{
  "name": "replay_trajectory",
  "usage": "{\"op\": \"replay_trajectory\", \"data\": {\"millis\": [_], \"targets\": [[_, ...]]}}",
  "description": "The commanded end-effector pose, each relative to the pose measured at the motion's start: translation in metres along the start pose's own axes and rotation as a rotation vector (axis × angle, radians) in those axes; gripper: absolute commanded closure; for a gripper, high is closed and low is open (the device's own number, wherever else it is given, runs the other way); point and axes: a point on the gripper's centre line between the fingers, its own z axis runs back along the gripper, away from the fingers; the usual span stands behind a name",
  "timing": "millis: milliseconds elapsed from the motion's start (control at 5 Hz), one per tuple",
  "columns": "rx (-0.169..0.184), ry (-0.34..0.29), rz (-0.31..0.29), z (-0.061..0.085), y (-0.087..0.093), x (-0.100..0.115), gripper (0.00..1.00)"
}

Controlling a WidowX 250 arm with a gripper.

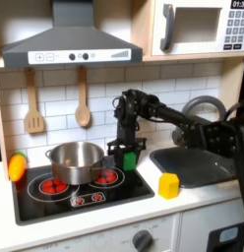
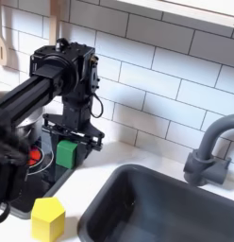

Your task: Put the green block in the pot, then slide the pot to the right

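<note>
Toy kitchen, black arm reaching in from the first exterior view's right and bending down over the stove (image 1: pixel 55 202). Gripper (image 1: pixel 125 156) pointing straight down near the far right corner of the cooktop, close to the tiled wall (image 1: pixel 173 84). Green block (image 1: pixel 126 157) sitting between the two fingers, seen in the second exterior view as a bright cube (image 2: pixel 65 152) framed by the black fingers (image 2: pixel 48 142) on either side. Fingers close against the block's sides, pinching it by the look of it; whether lifted clear of the stove or resting on it, cannot tell. Pot (image 1: pixel 75 160) standing upright between the two red burners in the first exterior view, well to the left of the block and apart from it, open top, shiny sides. Yellow block (image 1: pixel 169 185) lying on the counter at the near edge of the sink (image 1: pixel 198 167), right of the stove; same yellow block (image 2: pixel 48 218) low in the second exterior view, just left of the dark basin. Orange toy (image 1: pixel 16 166) at the far left edge of the stove. Wooden spatula (image 1: pixel 33 108) and wooden spoon (image 1: pixel 83 103) hanging on the wall under the hood. Grey tap (image 2: pixel 208 156) rising at the second exterior view's right.
</note>
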Motion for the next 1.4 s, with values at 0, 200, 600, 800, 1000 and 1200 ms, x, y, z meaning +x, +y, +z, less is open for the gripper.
{"op": "replay_trajectory", "data": {"millis": [0, 200, 600, 800, 1000, 1200], "targets": [[-0.006, -0.054, -0.030, 0.018, 0.000, -0.011, 1.00], [-0.007, -0.072, -0.005, 0.027, 0.007, -0.019, 1.00], [-0.005, -0.166, 0.003, 0.066, 0.010, -0.029, 1.00], [0.011, -0.206, 0.033, 0.079, 0.027, -0.028, 1.00], [0.024, -0.205, 0.053, 0.078, 0.041, -0.027, 1.00], [0.045, -0.241, 0.090, 0.088, 0.062, -0.021, 1.00]]}}
